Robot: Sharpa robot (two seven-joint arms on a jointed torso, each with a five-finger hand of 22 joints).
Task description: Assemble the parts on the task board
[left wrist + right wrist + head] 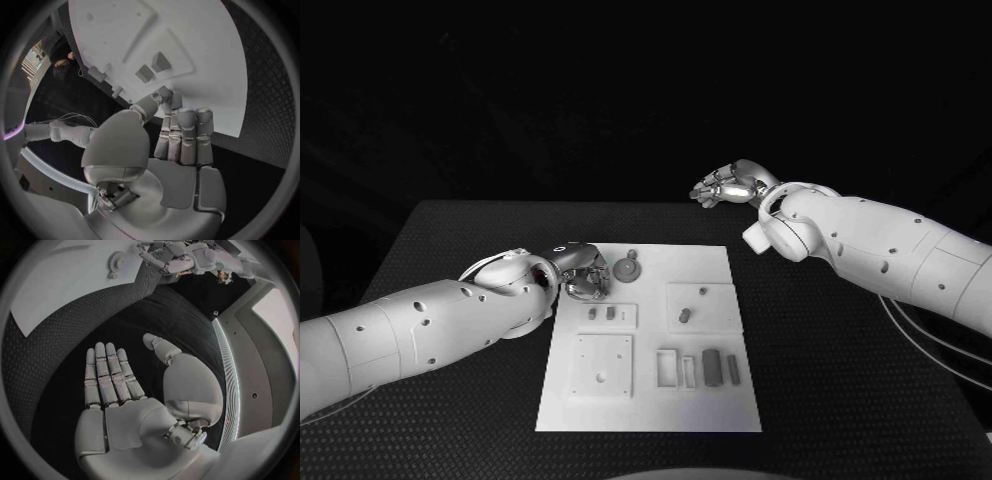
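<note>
Left hand (583, 281) sits low at the far-left corner of the task board (708, 410) in the head view, just beside a round grey part (629, 269) near the board's far edge; whether it touches that part I cannot tell here. Right hand (728, 186) hangs well apart, beyond the board's far right corner, over the black table (862, 400). On the board, small grey parts lie loose: two short pegs (600, 313) in a shallow recess, one peg (685, 316) on a raised square, and several bars (711, 365) in a row near the front. A square plate (604, 365) with holes looks unfilled.

From the left wrist, the left hand (181, 145) shows fingers close together with nothing between them, poised over the board's (187, 40) edge.

From the right wrist, the right hand (115, 385) is flat and released, holding nothing, above the table (56, 355).

By my judgement, assembly has barely begun; nearly every part remains to be seated.
</note>
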